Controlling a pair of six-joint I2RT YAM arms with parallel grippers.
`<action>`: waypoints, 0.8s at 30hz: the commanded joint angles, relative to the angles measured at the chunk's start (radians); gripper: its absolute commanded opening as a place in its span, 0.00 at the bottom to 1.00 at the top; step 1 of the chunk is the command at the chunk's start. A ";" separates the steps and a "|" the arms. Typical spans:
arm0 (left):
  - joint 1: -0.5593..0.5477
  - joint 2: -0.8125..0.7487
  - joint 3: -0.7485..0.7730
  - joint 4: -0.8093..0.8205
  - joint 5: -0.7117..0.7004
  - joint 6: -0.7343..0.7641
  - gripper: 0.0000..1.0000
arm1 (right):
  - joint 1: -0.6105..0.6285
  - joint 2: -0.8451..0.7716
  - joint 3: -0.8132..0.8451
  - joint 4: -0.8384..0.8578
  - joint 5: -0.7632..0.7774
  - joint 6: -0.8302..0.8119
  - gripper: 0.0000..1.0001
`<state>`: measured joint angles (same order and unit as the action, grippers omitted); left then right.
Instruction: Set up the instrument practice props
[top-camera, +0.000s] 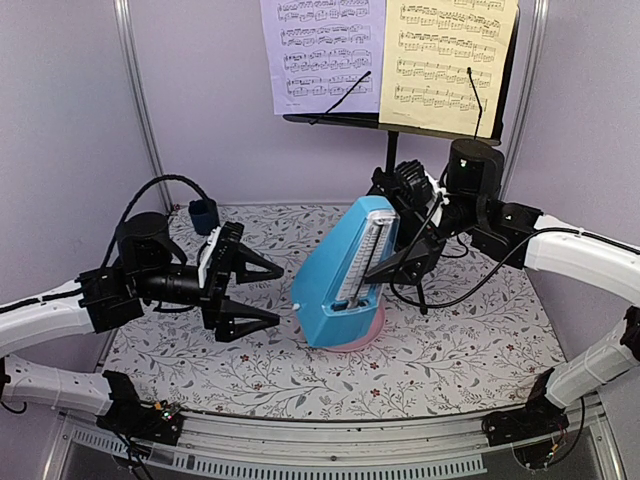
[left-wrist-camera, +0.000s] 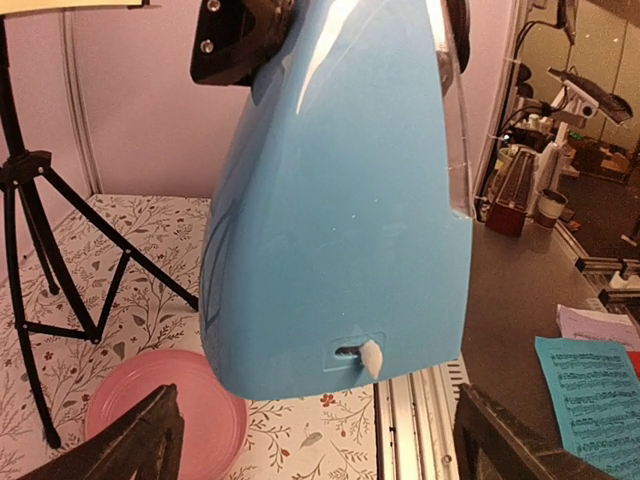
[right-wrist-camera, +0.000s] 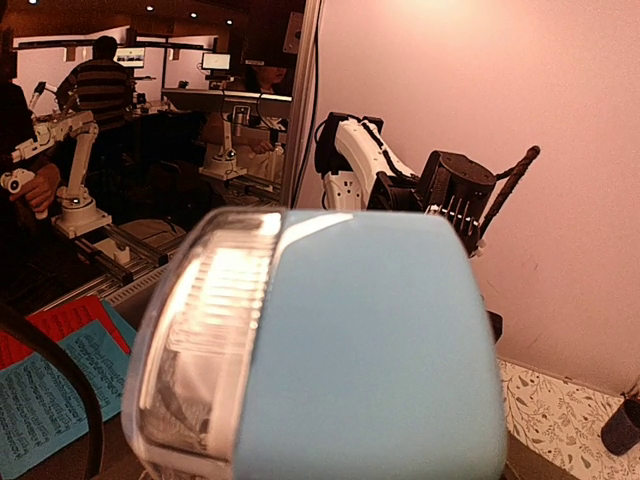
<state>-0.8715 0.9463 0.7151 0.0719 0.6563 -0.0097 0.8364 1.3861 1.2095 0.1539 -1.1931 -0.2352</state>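
Observation:
The blue wedge-shaped metronome (top-camera: 340, 285) is tilted in the middle of the table, its base over the pink plate (top-camera: 365, 330). My right gripper (top-camera: 388, 255) is shut on its upper part; its fingers are hidden in the right wrist view, which the metronome (right-wrist-camera: 370, 350) fills. My left gripper (top-camera: 280, 293) is open and empty just left of the metronome (left-wrist-camera: 340, 200), its fingers (left-wrist-camera: 130, 440) wide apart. The black music stand (top-camera: 400, 122) stands at the back with the lilac sheet (top-camera: 322, 55) and the yellow sheet (top-camera: 447, 60) on its desk.
A small dark blue cup (top-camera: 203, 213) stands at the back left. The stand's tripod legs (left-wrist-camera: 40, 250) are behind the pink plate (left-wrist-camera: 165, 410). The table's metal front rail (left-wrist-camera: 410, 420) runs well in front of the metronome's base.

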 joint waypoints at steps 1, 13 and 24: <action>-0.052 0.048 0.066 -0.030 -0.063 0.068 0.93 | -0.001 -0.041 0.009 0.062 -0.030 0.018 0.37; -0.096 0.105 0.106 -0.048 -0.114 0.094 0.86 | 0.010 -0.045 0.010 0.073 -0.012 0.027 0.35; -0.109 0.119 0.110 -0.049 -0.149 0.086 0.78 | 0.020 -0.049 0.013 0.090 0.005 0.038 0.33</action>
<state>-0.9638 1.0561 0.7979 0.0292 0.5251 0.0731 0.8497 1.3857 1.2068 0.1574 -1.1984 -0.2115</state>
